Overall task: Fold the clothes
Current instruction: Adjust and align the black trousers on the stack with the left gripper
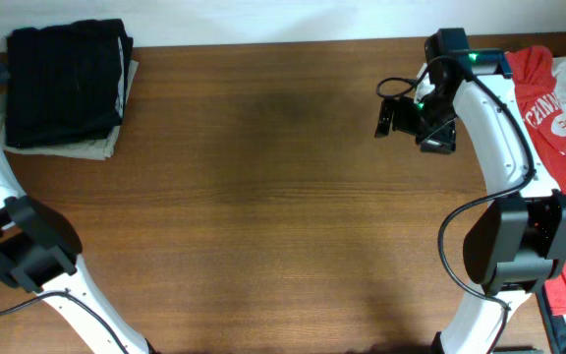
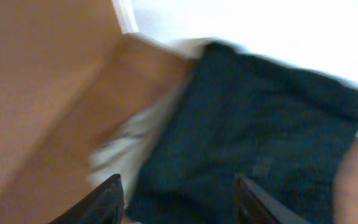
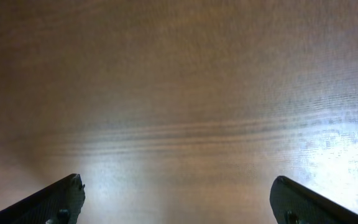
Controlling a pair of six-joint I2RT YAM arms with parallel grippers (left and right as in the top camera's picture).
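The overhead view is sharp and evenly bright. The tabletop (image 1: pixel 263 216) shows only a faint darker smudge near upper centre, and the folded black clothes (image 1: pixel 67 84) at upper left swallow most of their fold detail. The left wrist view is smeared throughout (edges streaked, no weave readable), its white upper right is blown out, and the left fingers (image 2: pixel 107 200) are soft. The right wrist view is dim along the top, with glare on the wood at lower right, and the right fingers (image 3: pixel 51 200) are mere dark silhouettes.
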